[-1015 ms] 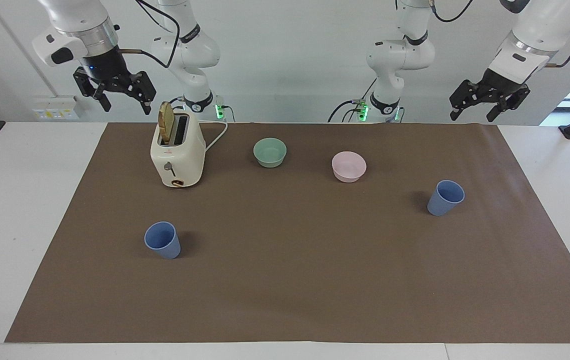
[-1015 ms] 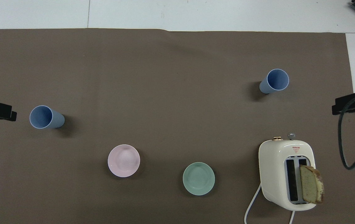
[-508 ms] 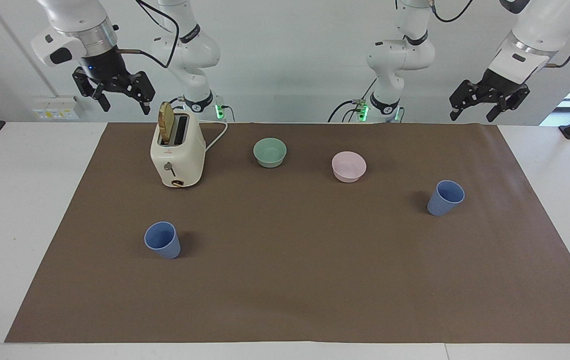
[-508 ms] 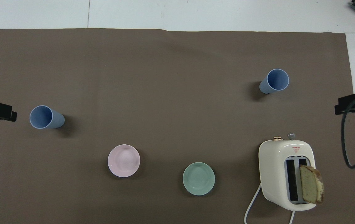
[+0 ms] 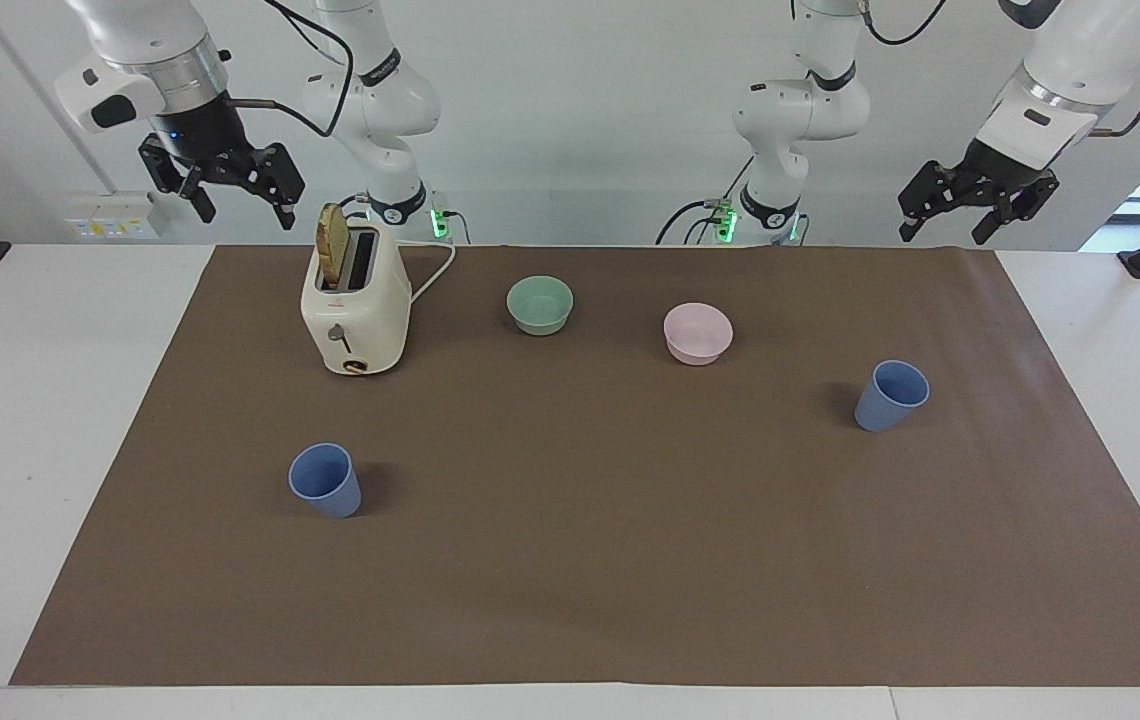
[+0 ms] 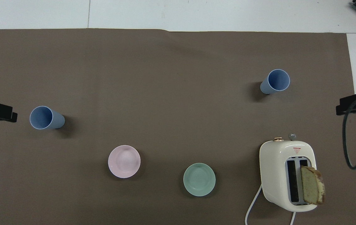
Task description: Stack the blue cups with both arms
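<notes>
Progress: nothing is stacked yet; both blue cups stand apart on the brown mat [image 5: 580, 560], untouched, so each grasp, the carry and the nesting are all left to do, as I judge it.
Cup at my left arm's end [image 5: 891, 395]: it stands on the mat, farther from me than the pink bowl [image 5: 697, 333], well apart from its twin.
Cup at my right arm's end [image 5: 325, 480]: it stands farther from me than the toaster [image 5: 355, 305], which has a slice of bread [image 5: 332, 248] up in one slot.
Axis: each cup's long axis runs upright, mouth open to the ceiling, narrow base down; the overhead view looks into both mouths.
My left claw [image 5: 942, 230]: raised high at my own edge of the mat, fingers spread wide, holding nothing.
My right claw [image 5: 242, 204]: raised in the air beside the toaster's top, fingers spread wide, holding nothing.
Bystander: the green bowl [image 5: 540, 304] sits between the toaster and the pink bowl, clear of both cups.
</notes>
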Robot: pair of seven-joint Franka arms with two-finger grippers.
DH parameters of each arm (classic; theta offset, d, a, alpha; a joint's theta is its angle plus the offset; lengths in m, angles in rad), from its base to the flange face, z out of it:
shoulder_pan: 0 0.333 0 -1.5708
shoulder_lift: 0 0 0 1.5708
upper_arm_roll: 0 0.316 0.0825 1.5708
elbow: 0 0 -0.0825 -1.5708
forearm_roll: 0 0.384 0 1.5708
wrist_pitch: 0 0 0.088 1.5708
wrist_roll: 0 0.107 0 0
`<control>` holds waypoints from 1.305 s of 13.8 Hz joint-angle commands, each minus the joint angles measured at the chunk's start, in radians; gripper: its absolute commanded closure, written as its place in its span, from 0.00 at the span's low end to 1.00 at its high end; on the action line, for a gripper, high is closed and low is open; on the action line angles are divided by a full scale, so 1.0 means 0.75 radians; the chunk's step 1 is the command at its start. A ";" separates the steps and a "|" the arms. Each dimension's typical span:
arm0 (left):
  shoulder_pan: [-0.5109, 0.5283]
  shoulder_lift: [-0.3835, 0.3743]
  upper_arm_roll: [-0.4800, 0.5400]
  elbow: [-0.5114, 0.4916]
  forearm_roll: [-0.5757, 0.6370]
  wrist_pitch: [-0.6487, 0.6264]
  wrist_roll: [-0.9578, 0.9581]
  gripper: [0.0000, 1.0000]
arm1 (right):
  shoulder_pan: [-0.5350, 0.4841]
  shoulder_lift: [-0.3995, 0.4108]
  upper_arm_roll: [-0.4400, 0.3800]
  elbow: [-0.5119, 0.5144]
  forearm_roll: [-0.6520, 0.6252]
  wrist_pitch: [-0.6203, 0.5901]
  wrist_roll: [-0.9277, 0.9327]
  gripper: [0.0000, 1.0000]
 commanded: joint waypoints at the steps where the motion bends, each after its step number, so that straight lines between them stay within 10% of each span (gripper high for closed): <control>1: 0.004 -0.039 0.007 -0.045 0.017 -0.008 0.012 0.00 | -0.020 -0.022 0.008 -0.018 0.012 0.004 0.022 0.00; 18: 0.243 0.047 0.007 -0.431 0.017 0.585 0.022 0.00 | -0.016 -0.024 0.015 -0.018 0.012 0.004 0.016 0.00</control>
